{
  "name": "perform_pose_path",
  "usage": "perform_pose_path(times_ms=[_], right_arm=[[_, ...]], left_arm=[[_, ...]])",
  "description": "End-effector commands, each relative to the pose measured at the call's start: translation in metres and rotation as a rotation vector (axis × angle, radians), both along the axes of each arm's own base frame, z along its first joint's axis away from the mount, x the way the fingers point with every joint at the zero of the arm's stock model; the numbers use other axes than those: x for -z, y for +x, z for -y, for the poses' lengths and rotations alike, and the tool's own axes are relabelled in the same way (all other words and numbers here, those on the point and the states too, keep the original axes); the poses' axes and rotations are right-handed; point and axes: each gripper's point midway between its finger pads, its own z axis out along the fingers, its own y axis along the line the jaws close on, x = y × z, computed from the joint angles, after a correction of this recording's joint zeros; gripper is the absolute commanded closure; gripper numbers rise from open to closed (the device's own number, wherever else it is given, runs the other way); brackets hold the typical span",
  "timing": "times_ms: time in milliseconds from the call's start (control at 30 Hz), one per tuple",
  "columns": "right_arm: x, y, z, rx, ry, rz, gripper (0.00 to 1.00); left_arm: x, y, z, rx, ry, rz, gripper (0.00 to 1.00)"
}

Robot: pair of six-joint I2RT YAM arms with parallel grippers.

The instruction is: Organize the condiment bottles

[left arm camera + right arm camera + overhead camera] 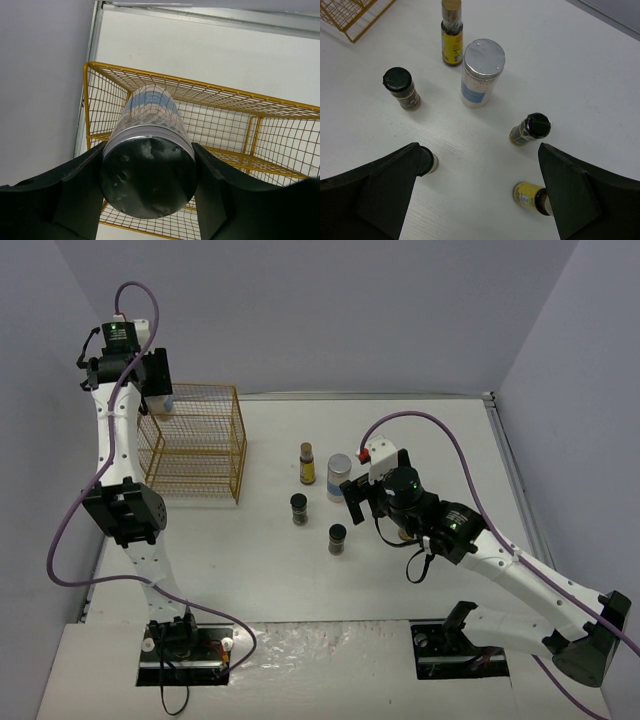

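Observation:
My left gripper [160, 390] [149, 150] is shut on a pale jar [148, 172] with a silver lid and blue label, held with its far end inside the upper part of the yellow wire basket [192, 445] [225, 102]. My right gripper [356, 498] [477, 165] stands open above the table with nothing between its fingers. Below it stand a second pale jar [481, 75] [339, 477], a slim yellow bottle [451, 37] [307, 463] and two dark jars [401, 89] [531, 128]. Another yellow bottle [530, 196] and a third dark jar [426, 161] are partly hidden behind the fingers.
The basket sits at the table's back left, close to the left wall [40, 390]. The white table [420, 420] ends in a raised metal edge [495, 400] at the back and right. A purple cable [440, 435] loops above the right arm.

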Motion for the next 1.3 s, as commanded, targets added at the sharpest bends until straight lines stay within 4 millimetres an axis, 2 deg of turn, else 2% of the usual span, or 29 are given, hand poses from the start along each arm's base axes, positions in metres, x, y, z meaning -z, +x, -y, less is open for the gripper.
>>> perform_pose_path(times_ms=[0,133,367,433,567,600,700,867,933,1067,1100,1233,1267], right_arm=[[-0.001,0.004,-0.001,0.021,0.041,0.014,0.00],[0.003,0.002,-0.001,0.024,0.041,0.005,0.00],[0.014,0.004,-0.003,0.023,0.025,-0.014,0.00],[0.017,0.004,-0.004,0.022,0.022,-0.021,0.00],[0.019,0.003,-0.005,0.019,0.028,-0.027,0.00],[0.020,0.003,-0.005,0.018,0.028,-0.030,0.00],[0.020,0.002,-0.005,0.017,0.034,-0.033,0.00],[0.018,0.000,-0.005,0.017,0.046,-0.030,0.00],[0.015,0.000,-0.004,0.021,0.056,-0.023,0.00],[0.004,0.000,-0.001,0.033,0.076,0.001,0.00],[0.000,0.001,0.002,0.044,0.082,0.011,0.00],[-0.018,0.000,0.009,0.074,0.122,0.051,0.00],[-0.021,0.000,0.011,0.079,0.129,0.060,0.00]], left_arm=[[-0.006,0.010,-0.005,-0.004,-0.002,0.024,0.95],[0.009,0.017,-0.007,-0.013,0.002,0.001,0.92],[0.029,0.025,-0.011,-0.026,0.003,-0.019,0.77],[0.030,0.026,-0.012,-0.031,0.004,-0.017,0.69],[0.029,0.028,-0.011,-0.034,0.002,-0.003,0.46],[0.029,0.028,-0.011,-0.035,0.000,0.000,0.36],[0.029,0.027,-0.009,-0.032,-0.010,0.000,0.23],[0.029,0.026,-0.008,-0.034,-0.023,-0.002,0.14],[0.020,0.022,-0.002,-0.026,-0.042,0.008,0.13],[-0.017,0.003,0.017,-0.001,-0.086,0.051,0.08],[-0.034,-0.007,0.031,0.020,-0.105,0.070,0.07],[-0.078,-0.047,0.085,0.118,-0.110,0.136,0.03],[-0.075,-0.054,0.114,0.180,-0.110,0.125,0.03]])
